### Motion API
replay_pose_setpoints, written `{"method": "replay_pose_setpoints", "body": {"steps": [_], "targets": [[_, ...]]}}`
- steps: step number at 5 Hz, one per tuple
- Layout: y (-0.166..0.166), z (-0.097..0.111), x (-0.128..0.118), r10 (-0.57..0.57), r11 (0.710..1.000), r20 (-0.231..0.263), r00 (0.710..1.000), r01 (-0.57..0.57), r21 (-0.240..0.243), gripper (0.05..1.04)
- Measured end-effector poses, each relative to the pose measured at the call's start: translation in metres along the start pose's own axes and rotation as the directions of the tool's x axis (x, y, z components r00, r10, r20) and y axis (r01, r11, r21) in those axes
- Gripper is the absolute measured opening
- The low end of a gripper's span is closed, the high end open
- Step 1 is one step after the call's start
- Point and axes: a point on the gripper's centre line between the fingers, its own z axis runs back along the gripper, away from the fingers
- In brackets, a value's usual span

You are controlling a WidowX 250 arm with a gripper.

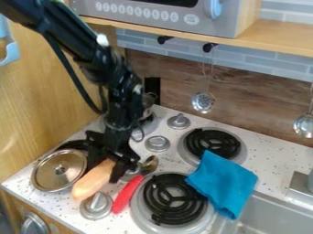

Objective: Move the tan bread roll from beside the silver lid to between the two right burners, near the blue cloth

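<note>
At the stove's left side, the black gripper (110, 163) points down, shut on the upper end of a tan-orange oblong thing (92, 182), perhaps a toy sweet potato. Its lower end slants toward the front left, between a round metal lid (59, 170) and a silver knob (96, 204). Just right of the gripper lies a spoon with a red handle (127, 194) and a metal bowl (149, 163). A black coil burner is partly hidden behind the lid and gripper.
Three black coil burners (174, 199) (213, 143) are on the white stove top. A blue cloth (223, 183) lies across the stove and sink edge. Metal utensils (203, 101) hang at the back wall. A wooden wall (36, 100) stands at left, with a microwave (159, 13) above.
</note>
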Motion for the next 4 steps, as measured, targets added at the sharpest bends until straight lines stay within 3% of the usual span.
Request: {"method": "replay_pose_setpoints", "body": {"steps": [2,3,4], "targets": [[-0.011,0.057,0.020,0.048,0.993,0.058,0.997,-0.041,-0.112,0.716],[-0.036,0.083,0.048,0.037,0.990,0.101,0.994,-0.023,-0.138,0.716],[-0.059,0.076,0.071,0.032,0.990,0.067,0.997,-0.023,-0.138,0.716]]}}
